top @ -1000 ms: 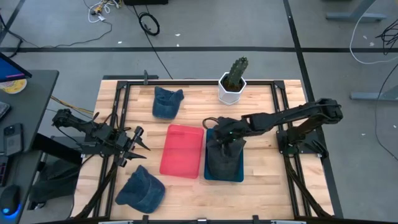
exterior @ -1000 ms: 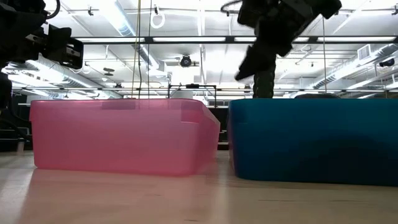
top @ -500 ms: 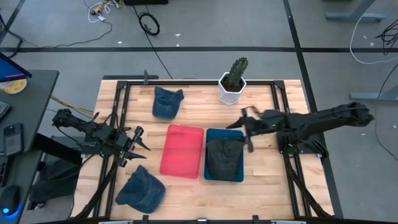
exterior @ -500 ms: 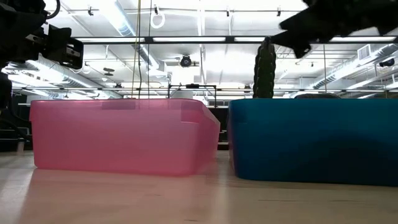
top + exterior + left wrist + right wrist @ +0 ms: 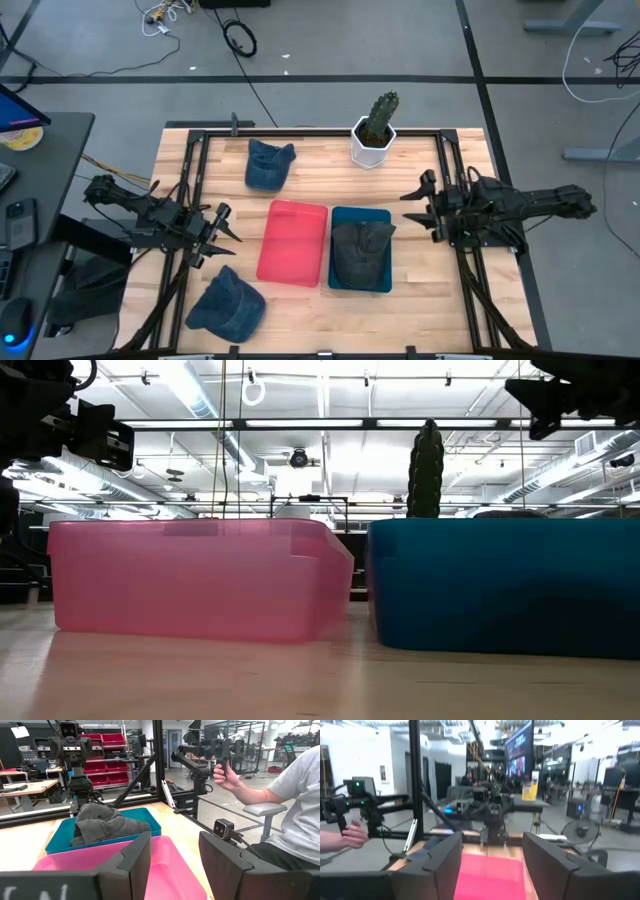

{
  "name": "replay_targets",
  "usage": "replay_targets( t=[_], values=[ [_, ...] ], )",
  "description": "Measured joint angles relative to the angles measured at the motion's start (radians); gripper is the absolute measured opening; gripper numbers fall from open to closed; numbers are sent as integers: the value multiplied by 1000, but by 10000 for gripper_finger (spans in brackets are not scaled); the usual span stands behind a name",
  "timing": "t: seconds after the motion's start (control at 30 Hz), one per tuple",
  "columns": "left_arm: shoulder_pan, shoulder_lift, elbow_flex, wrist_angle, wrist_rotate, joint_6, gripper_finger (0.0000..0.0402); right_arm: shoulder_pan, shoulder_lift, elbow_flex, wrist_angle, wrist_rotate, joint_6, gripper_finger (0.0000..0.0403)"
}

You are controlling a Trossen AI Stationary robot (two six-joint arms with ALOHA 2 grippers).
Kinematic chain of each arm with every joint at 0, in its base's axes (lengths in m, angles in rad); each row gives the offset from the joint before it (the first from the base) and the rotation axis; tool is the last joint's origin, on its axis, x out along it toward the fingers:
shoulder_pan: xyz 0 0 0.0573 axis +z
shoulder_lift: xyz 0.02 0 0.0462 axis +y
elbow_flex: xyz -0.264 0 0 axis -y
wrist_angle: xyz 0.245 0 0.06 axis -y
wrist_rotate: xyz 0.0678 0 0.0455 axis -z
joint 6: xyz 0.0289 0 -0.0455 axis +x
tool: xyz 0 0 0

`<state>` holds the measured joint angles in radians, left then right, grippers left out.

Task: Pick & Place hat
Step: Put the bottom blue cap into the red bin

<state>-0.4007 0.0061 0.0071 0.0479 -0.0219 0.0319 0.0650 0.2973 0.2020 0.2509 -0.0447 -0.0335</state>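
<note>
While the dark hat lies in the blue bin, the right gripper hangs beside that bin, spread wide and empty; the left gripper waits beyond the pink bin, equally spread and empty.

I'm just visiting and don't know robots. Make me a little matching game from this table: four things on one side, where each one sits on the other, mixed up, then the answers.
Things:
1. dark hat
2. cactus pot
3. pink bin
4. right tool

Places:
A. at the table's far edge, behind the bins
B. open and holding nothing, past the blue bin's right side
C. inside the blue bin
D. empty, directly left of the blue bin

Pairs: 1-C, 2-A, 3-D, 4-B
</note>
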Motion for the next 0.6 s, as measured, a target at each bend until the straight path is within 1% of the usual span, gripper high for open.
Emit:
replay_targets(
  t=[0.17,0.37,0.6],
  values=[
    [0,0,0,0,0,0,170,0,-116,-88,27,0,-28,212],
    [0,0,0,6,0,-20,170,0,-206,-187,119,1,-57,212],
    [0,0,0,7,0,-21,170,0,-222,-186,-38,1,-132,212]
  ],
)
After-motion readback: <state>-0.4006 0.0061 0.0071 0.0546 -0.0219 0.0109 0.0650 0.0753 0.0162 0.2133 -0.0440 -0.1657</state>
